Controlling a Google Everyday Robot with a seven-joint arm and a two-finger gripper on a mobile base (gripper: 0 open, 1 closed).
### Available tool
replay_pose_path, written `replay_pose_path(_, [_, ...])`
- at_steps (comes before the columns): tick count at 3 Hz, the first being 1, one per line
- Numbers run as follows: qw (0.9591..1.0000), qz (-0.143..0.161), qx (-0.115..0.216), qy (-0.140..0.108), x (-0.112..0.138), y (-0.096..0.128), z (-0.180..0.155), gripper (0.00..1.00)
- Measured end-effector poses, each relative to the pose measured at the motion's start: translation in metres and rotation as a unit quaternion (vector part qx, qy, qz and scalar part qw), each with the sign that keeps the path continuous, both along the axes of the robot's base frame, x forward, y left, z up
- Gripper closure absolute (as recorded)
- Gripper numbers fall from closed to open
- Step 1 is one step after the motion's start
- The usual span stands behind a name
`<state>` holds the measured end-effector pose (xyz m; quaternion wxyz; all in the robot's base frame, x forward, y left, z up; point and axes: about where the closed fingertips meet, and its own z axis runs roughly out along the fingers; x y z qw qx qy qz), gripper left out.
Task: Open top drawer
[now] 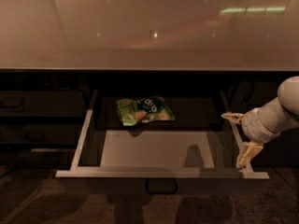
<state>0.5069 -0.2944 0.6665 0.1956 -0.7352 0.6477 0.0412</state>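
The top drawer (159,173) stands pulled out below the countertop, with its pale grey floor and light metal rails showing. Its small bar handle (161,185) is at the centre of the front. A green snack bag (145,110) lies at the back of the drawer floor. My gripper (237,141) is at the drawer's right side rail, with one cream finger (232,117) above and the other finger (245,154) down near the front right corner. The fingers are spread apart and hold nothing.
A wide glossy beige countertop (149,27) runs above the drawer. Closed dark drawers (42,106) sit to the left of the open one. My white arm (275,113) enters from the right edge. Dark floor lies below.
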Motion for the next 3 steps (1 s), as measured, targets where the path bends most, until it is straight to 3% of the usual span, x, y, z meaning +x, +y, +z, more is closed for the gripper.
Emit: replay_pose_path(3, [1.0000,0.007,0.001,-0.001,-0.0077,0.0015,0.0007,0.00])
